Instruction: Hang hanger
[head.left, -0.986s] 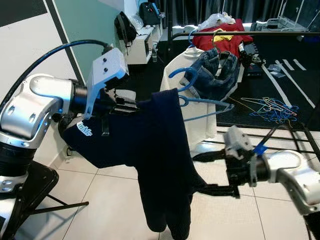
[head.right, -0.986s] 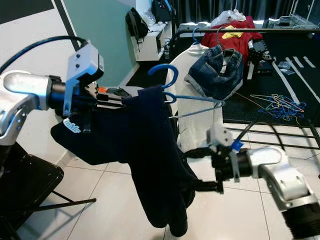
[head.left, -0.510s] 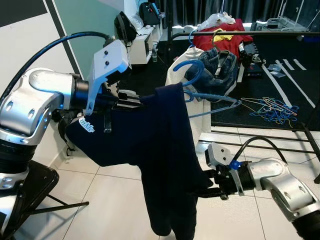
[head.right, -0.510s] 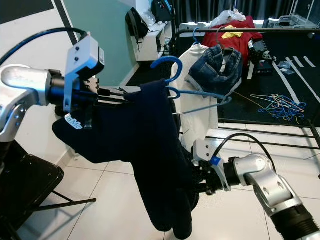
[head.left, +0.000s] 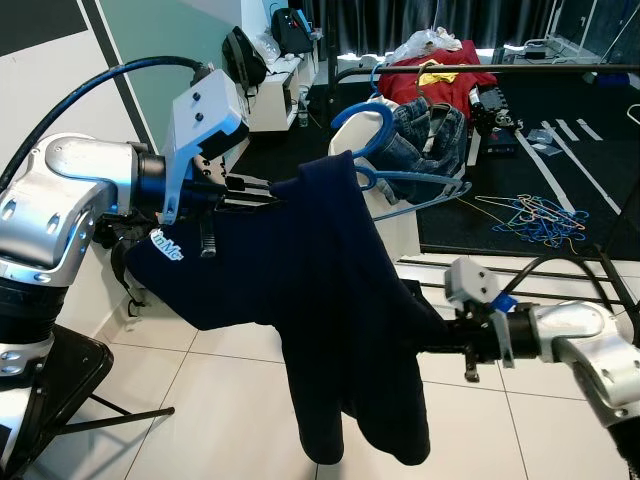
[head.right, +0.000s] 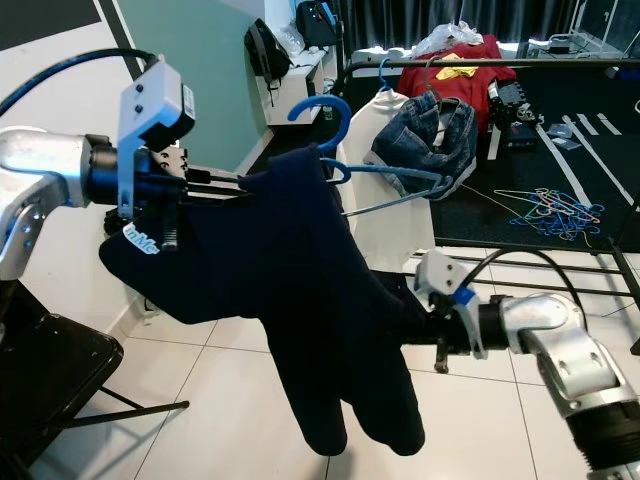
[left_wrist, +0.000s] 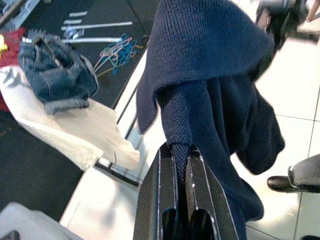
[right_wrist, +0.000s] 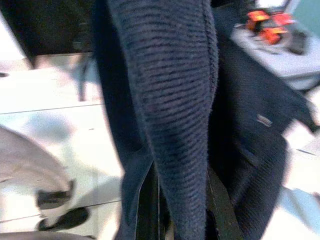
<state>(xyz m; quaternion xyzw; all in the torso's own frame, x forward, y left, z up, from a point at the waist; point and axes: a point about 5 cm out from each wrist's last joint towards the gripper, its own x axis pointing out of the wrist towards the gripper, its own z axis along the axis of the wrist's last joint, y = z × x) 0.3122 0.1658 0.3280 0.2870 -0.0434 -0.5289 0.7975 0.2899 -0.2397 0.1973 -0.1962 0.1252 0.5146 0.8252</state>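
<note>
Clamped on a fold of the navy sweater (head.left: 330, 290), my left gripper (head.left: 262, 192) holds it up at chest height in the left eye view, with the blue hanger (head.left: 385, 150) threaded through the neck, its hook standing up just past my fingertips; the rail (head.left: 500, 70) lies ahead and up, running across my front, so the hook must travel forward from my left arm, which is the nearer one. White lettering on the sweater's chest reads partly as "mMe", I cannot make it out fully. From the right eye view my right gripper (head.right: 425, 335) reaches into the hanging hem, low and to the right. Along the left wrist view my fingers (left_wrist: 165, 190) pinch a knit strip between them. By the right wrist view my right fingers (right_wrist: 150, 200) are closed on ribbed sweater cloth
</note>
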